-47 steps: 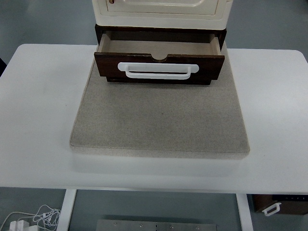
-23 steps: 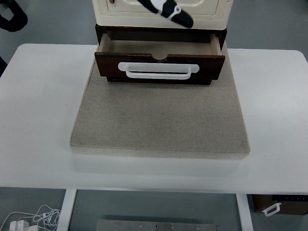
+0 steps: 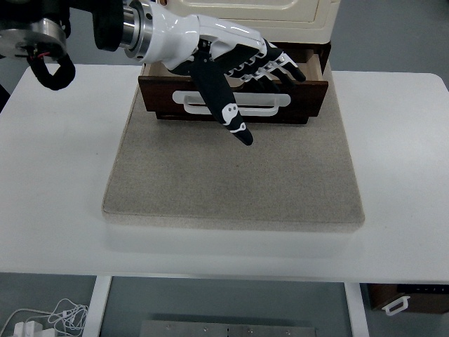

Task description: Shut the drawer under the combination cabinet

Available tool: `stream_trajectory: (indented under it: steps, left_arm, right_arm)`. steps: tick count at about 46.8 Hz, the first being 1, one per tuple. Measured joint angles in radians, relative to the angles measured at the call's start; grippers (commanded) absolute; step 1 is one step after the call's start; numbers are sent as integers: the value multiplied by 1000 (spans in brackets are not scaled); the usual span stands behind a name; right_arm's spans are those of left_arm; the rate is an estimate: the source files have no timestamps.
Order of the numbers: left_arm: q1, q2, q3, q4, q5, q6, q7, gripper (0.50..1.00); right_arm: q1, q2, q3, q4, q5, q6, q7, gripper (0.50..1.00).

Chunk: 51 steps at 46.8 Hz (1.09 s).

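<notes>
One drawer [image 3: 309,95] stood pulled out from the bottom of one cream combination cabinet [image 3: 309,17], its dark brown front well forward of the cabinet's dark base and facing the table's near edge. One white handle [image 3: 270,105] ran across the drawer front, partly hidden by the hand. The cabinet sat at the far end of one grey mat [image 3: 231,179], and the drawer front hung over the mat's far part. The mat lay on the one white table [image 3: 56,175], which spread out to both sides of the drawer and toward the camera.

One robot hand was in view: the left hand [image 3: 231,60], coming in from the upper left of the drawer on a white wrist with a metal cuff. It held nothing. Its fingers [image 3: 277,63] were spread out long and loose; four reached across the top of the open drawer toward its right end, and the thumb [image 3: 224,105] pointed down across the drawer front, over the handle, with its tip in front of the mat below the drawer. Whether any finger actually touched the drawer could not be told.

Below the table's near edge, left of the drawer, one bundle of white cable [image 3: 42,319] lay on the floor.
</notes>
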Motion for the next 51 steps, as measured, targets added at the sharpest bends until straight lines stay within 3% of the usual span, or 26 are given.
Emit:
stream_trajectory:
  steps: [13, 24, 51]
  left_arm:
    - [0, -73, 14, 66, -3, 2, 167, 1000]
    - [1, -135, 16, 145, -15, 25, 233, 1000]
    - [2, -149, 66, 223, -16, 12, 264, 1000]
  right_arm:
    - [0, 0, 0, 0, 0, 0, 0, 952]
    - [-1, 0, 0, 0, 0, 0, 0, 952]
    - [0, 0, 0, 0, 0, 0, 0, 952]
